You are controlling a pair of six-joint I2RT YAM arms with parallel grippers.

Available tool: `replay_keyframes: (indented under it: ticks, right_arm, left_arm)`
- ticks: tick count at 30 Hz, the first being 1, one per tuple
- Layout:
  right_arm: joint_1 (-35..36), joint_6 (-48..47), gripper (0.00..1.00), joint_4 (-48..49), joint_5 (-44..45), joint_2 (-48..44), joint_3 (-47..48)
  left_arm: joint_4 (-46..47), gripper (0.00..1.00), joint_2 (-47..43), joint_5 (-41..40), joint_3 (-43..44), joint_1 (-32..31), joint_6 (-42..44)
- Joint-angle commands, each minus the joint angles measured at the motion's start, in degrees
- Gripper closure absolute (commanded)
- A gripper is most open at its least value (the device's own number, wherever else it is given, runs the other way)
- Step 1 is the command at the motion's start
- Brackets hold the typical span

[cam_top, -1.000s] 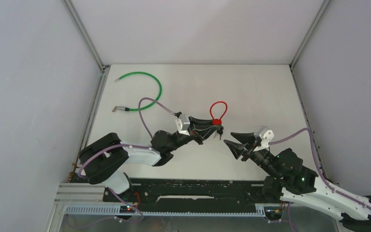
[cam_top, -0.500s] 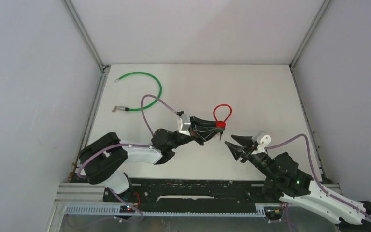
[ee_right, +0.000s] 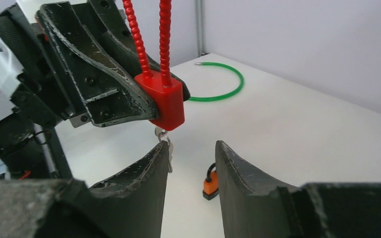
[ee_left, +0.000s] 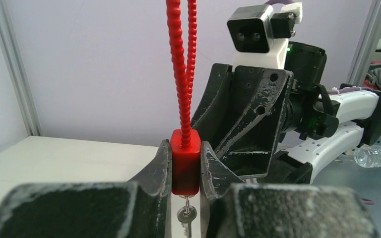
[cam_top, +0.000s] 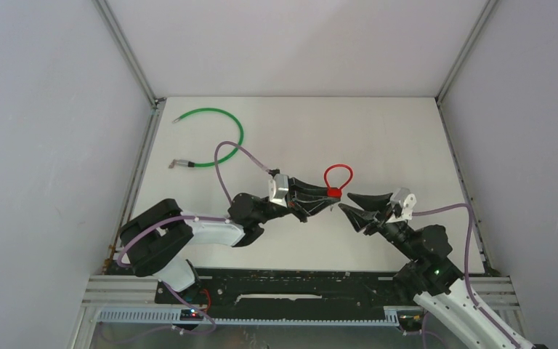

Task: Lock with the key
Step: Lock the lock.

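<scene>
My left gripper [ee_left: 185, 163] is shut on the red block body of a cable lock [ee_left: 185, 161], held above the table with its ribbed red loop [cam_top: 338, 177] pointing up. A small silver key [ee_left: 186, 216] hangs on a ring from the underside of the body [ee_right: 164, 101]. My right gripper [ee_right: 192, 145] is open just below and in front of the lock. Its left fingertip [ee_right: 162, 148] is right beside the hanging key [ee_right: 169, 156], and nothing lies between its fingers. From above, the two grippers [cam_top: 344, 201] nearly meet tip to tip.
A small orange padlock [ee_right: 209, 184] lies on the white table beneath my right gripper. A green cable [cam_top: 221, 138] curls at the back left. Grey walls enclose the table [cam_top: 378, 138] on three sides.
My left gripper has carried the red lock a little to the right. My right gripper has moved slightly down and toward the lock until its fingertips are beside the hanging key.
</scene>
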Motion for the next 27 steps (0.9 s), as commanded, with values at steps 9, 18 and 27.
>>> replay_keyframes:
  ticks: [9, 18, 27]
  right_arm:
    - [-6.30, 5.73, 0.58, 12.83, -18.12, 4.21, -2.08]
    - [-6.84, 5.46, 0.65, 14.16, -15.75, 5.15, -2.72]
    - [-7.32, 4.44, 0.68, 10.75, -14.68, 3.13, -2.71]
  left_arm:
    - [5.56, 1.00, -0.77, 1.91, 2.57, 0.42, -0.32]
    - [5.53, 1.00, -0.80, 2.16, 2.54, 0.50, -0.40]
    - [5.52, 1.00, -0.76, 2.12, 2.56, 0.50, -0.49]
